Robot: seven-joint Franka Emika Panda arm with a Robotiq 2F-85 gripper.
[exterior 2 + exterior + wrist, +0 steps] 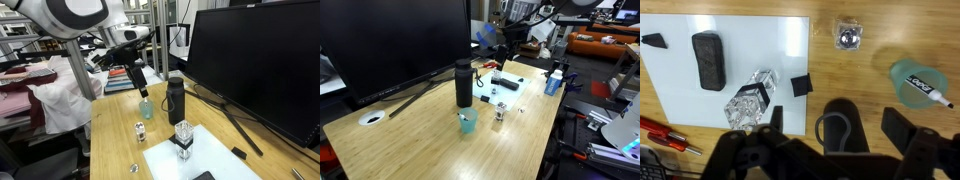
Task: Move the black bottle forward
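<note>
The black bottle point(464, 85) stands upright on the wooden table, in front of the monitor; it shows in both exterior views point(176, 98). In the wrist view its dark cap with a carry loop point(852, 112) lies between my two fingers. My gripper point(838, 120) is open and empty, above the table and apart from the bottle. In the exterior views the gripper point(138, 75) point(500, 48) hangs beside the bottle. A small teal cup point(468, 122) point(146, 108) point(915, 82) with a marker in it stands close to the bottle.
A white mat point(740, 35) holds a black oblong block point(708, 58), a clear glass piece point(750, 100) and a small black square point(800, 85). A small shiny metal piece point(848, 37) lies on the wood. The large monitor point(400, 40), a tape roll point(372, 118) and a blue box point(553, 83) stand around.
</note>
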